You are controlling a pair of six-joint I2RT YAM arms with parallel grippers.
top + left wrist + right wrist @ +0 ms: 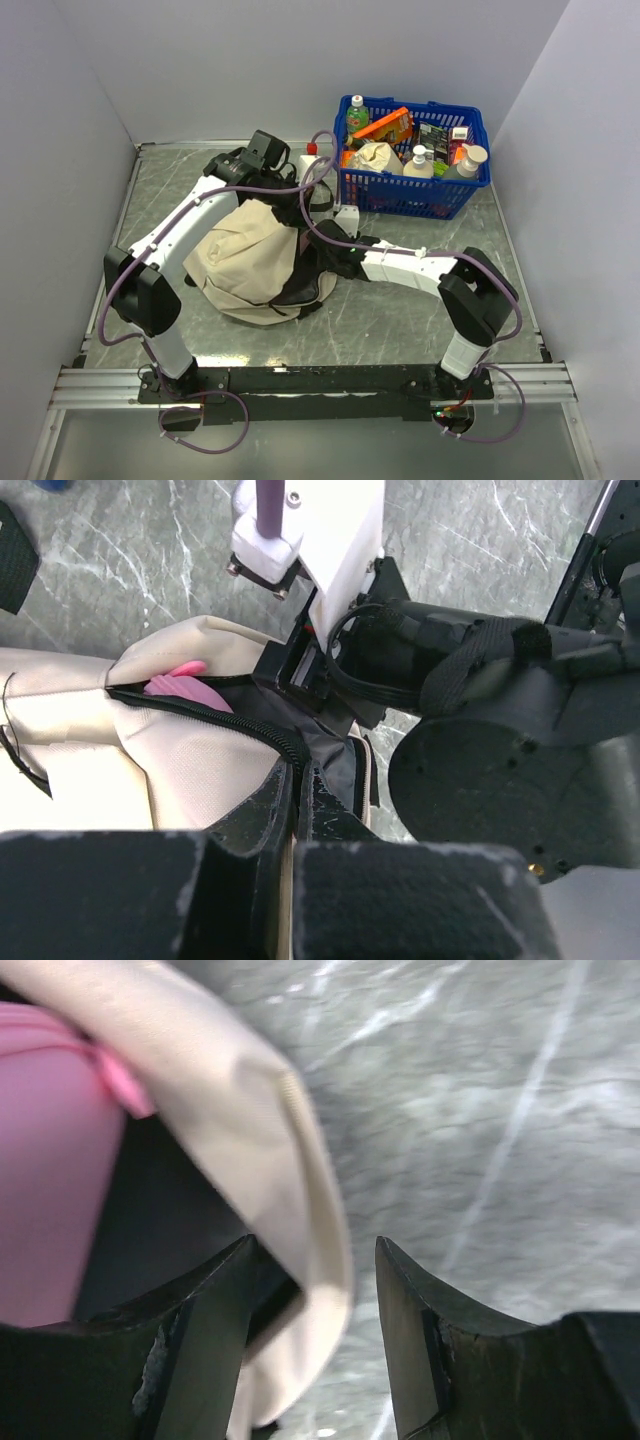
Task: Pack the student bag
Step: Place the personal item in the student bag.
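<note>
Student bag [250, 265] slumps mid-desk [400, 320], pink case [185, 685] inside, blue basket [400, 195] just behind. My left tool [297, 780] pinches the zipper edge; right tool [312, 1250] gapes, straddling the beige rim.

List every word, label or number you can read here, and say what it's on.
No text can be read.
Print on the orange pack in the basket: too small.
Print on the dark pack: blurred.
On the bottles: nothing legible.
On the bag: none seen.
</note>
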